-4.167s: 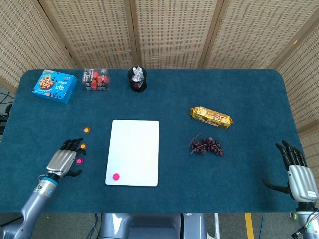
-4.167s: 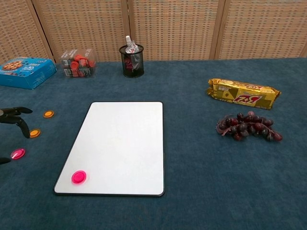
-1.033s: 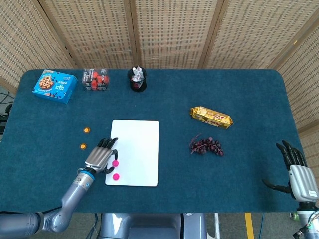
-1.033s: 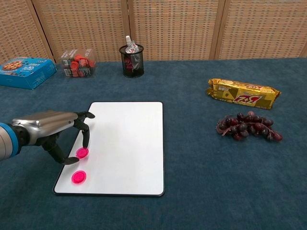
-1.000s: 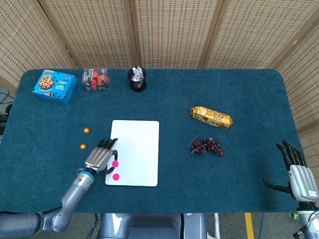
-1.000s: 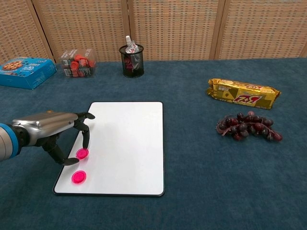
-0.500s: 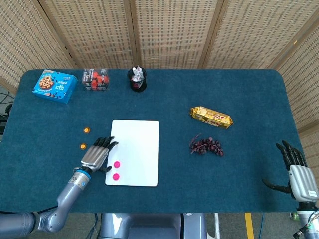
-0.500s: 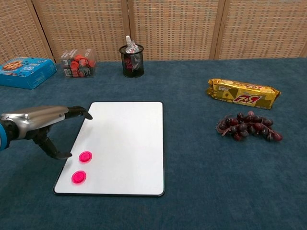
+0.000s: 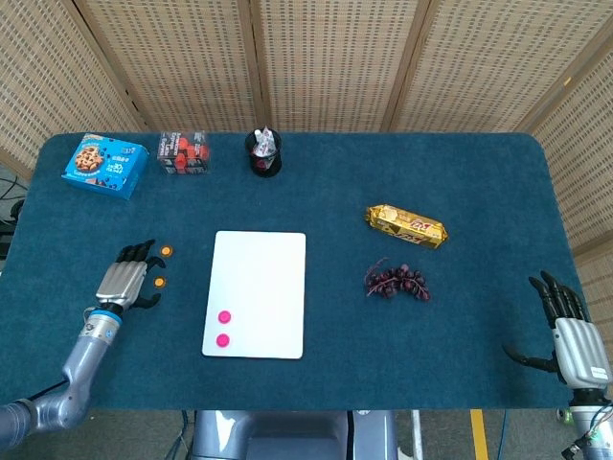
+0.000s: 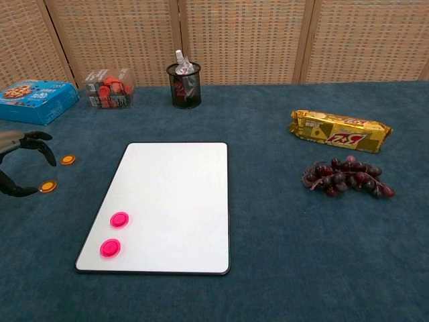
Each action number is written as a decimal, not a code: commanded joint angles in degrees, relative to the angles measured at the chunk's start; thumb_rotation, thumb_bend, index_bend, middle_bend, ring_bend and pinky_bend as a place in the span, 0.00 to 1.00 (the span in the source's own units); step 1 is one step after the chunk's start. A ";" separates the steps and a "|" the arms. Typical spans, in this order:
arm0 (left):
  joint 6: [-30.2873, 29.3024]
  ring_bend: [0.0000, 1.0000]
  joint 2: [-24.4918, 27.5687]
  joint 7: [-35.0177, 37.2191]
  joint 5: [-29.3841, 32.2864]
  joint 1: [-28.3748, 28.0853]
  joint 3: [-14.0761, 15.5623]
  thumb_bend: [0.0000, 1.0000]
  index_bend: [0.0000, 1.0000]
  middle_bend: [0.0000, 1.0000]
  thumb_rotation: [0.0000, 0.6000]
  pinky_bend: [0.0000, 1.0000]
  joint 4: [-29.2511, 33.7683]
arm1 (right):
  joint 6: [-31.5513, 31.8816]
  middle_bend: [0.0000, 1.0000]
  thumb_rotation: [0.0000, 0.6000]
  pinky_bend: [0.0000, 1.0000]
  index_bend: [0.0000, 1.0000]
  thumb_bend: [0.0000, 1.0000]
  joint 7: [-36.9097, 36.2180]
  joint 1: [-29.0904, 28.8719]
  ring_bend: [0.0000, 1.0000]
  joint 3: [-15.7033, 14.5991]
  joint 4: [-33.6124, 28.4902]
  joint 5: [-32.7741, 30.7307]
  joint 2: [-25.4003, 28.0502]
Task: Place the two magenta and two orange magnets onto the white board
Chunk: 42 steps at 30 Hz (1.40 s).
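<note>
Two magenta magnets (image 9: 223, 317) (image 9: 223, 339) lie on the white board (image 9: 259, 287), near its lower left corner; the chest view shows the same magenta magnets (image 10: 119, 219) (image 10: 110, 248) on the board (image 10: 174, 194). Two orange magnets (image 9: 166, 251) (image 9: 159, 283) sit on the blue cloth left of the board, also seen in the chest view as orange discs (image 10: 68, 159) (image 10: 47, 186). My left hand (image 9: 124, 278) hovers open just left of them, fingers spread, holding nothing. My right hand (image 9: 572, 331) hovers open at the table's far right edge.
A blue cookie box (image 9: 104, 165), a clear box of red items (image 9: 183, 152) and a black mesh cup (image 9: 263, 153) line the back. A gold snack bar (image 9: 407, 226) and a bunch of grapes (image 9: 396, 282) lie right of the board.
My left hand let go of the second magenta magnet on the board and drew back leftward to the orange magnets. The right hand stayed still.
</note>
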State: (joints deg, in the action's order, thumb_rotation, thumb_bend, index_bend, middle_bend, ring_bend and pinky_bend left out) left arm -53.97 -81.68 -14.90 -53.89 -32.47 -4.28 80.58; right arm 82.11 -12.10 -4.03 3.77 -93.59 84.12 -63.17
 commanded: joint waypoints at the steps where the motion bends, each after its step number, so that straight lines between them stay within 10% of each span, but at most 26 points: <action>1: 1.13 0.00 -0.38 1.96 -1.18 0.49 -0.17 0.33 0.31 0.00 1.00 0.00 -2.13 | -0.01 0.00 1.00 0.00 0.00 0.00 0.13 0.01 0.00 -0.01 -0.06 -0.04 -0.01; 42: 3.65 0.00 -4.85 -0.45 0.40 0.20 -1.66 0.36 0.38 0.00 1.00 0.00 -7.88 | -0.60 0.00 1.00 0.00 0.00 0.00 -0.13 -0.11 0.00 -0.09 -0.25 -0.30 0.26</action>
State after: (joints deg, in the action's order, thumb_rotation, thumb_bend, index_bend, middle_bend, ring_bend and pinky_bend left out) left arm -50.38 -86.47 -15.29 -53.55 -32.25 -5.93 72.76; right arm 81.50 -12.24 -4.14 3.68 -93.84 83.82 -62.91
